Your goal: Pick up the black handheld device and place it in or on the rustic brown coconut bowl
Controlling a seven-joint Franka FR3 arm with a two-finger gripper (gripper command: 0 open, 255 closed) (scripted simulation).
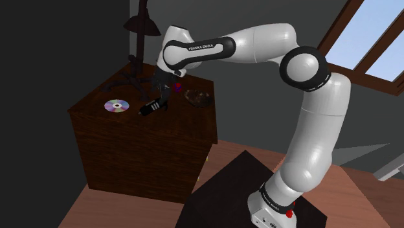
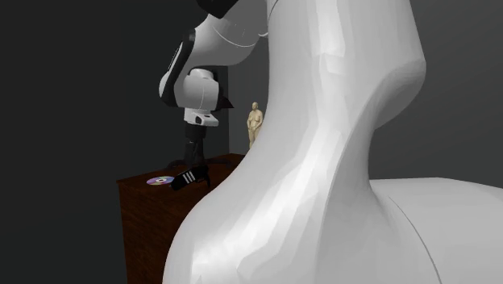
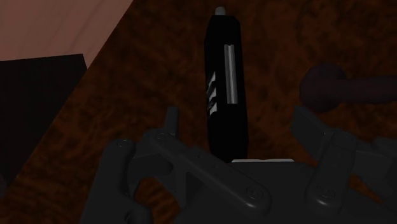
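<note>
The claw [image 3: 237, 117] is released: its two fingers [image 3: 170, 118] stand wide apart in the wrist view. The black handheld device [image 3: 226, 83] lies lengthwise between them, touched by neither, with its near end tucked under the claw's body. It rests on the dark wooden tabletop [image 1: 178, 111], near the front edge. In the shoulder view, a shiny disc [image 1: 116, 105] lies just to the device's left, and the brown coconut bowl [image 1: 198, 98] sits to the claw's right, apart from the device. In the second exterior view, a pale figurine [image 2: 255, 125] stands at the far side.
</note>
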